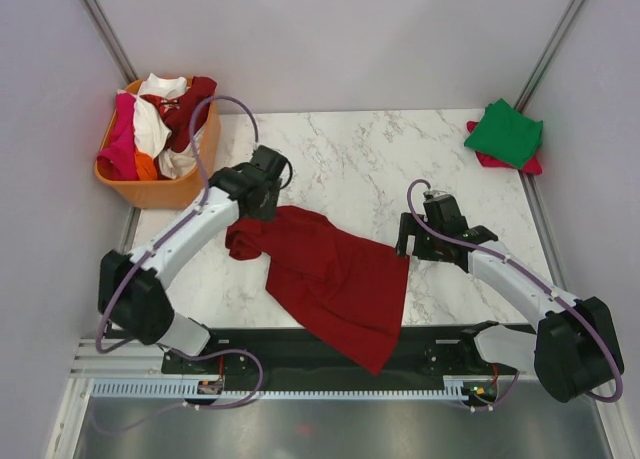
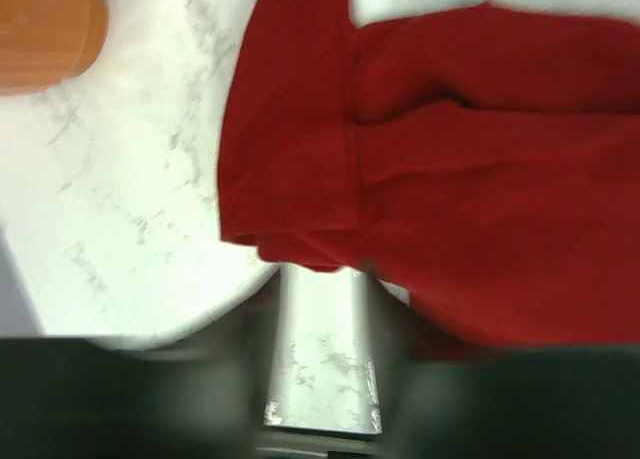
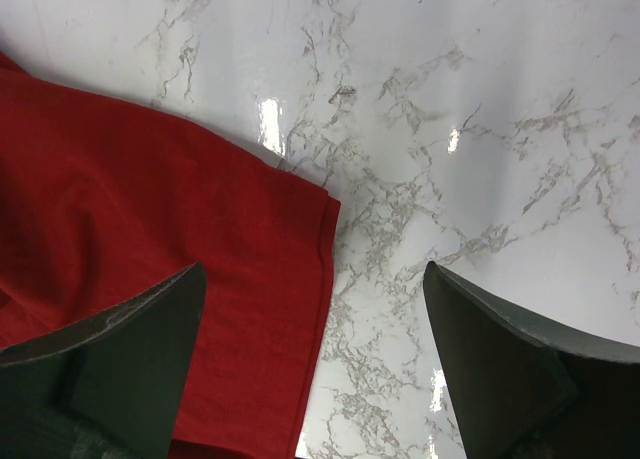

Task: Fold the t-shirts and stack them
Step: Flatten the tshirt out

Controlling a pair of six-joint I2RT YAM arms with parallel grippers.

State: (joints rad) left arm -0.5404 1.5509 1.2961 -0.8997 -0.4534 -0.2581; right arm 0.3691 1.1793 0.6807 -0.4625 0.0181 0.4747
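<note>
A dark red t-shirt [image 1: 335,279] lies spread on the marble table, its lower end hanging over the near edge. My left gripper [image 1: 262,191] hovers at its bunched upper left corner. In the blurred left wrist view the left gripper [image 2: 325,279] is open, with bare table between the fingers and the red cloth [image 2: 480,199] at the tips. My right gripper [image 1: 410,241] is at the shirt's right corner. In the right wrist view it [image 3: 312,279] is wide open over the cloth's corner [image 3: 150,209], holding nothing. A folded green shirt [image 1: 505,131] lies on a pink-red one [image 1: 530,165] at the back right.
An orange plastic basket [image 1: 150,191] stands at the back left, holding white, pink-red, orange and dark red shirts; its corner shows in the left wrist view [image 2: 45,29]. Grey walls enclose the table on three sides. Bare marble [image 1: 350,149] lies between basket and stack.
</note>
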